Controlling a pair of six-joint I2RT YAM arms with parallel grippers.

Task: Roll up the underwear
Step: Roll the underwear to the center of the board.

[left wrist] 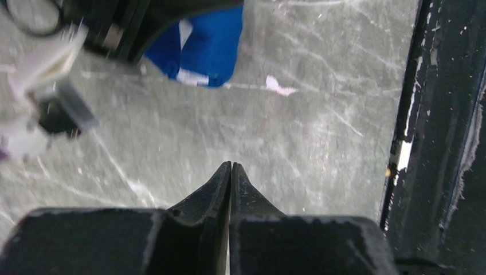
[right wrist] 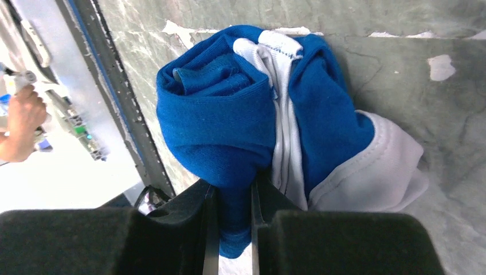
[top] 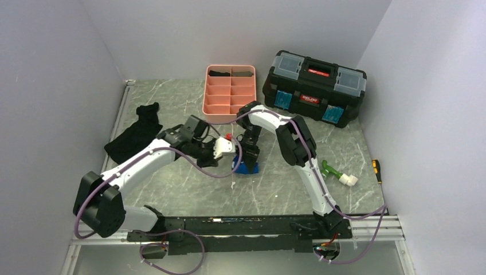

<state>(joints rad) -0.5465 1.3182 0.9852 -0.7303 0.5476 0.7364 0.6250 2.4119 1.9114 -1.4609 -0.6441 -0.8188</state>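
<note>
The underwear (right wrist: 240, 114) is a bright-blue bundle with white trim, partly rolled, resting on the grey marble table. In the top view the underwear (top: 247, 167) sits at the middle of the table under the right arm. My right gripper (right wrist: 234, 189) is shut on a fold of blue fabric at the bundle's near side. My left gripper (left wrist: 231, 166) is shut with nothing between its tips and hovers over bare table a short way from the underwear (left wrist: 200, 48), beside my right gripper.
A pink tray (top: 229, 89) with dark rolls in its far compartments stands at the back centre. A black toolbox (top: 314, 86) is at the back right. A black cloth garment (top: 137, 133) lies at the left. A green-and-white tool (top: 338, 173) and a screwdriver (top: 376, 170) lie at the right.
</note>
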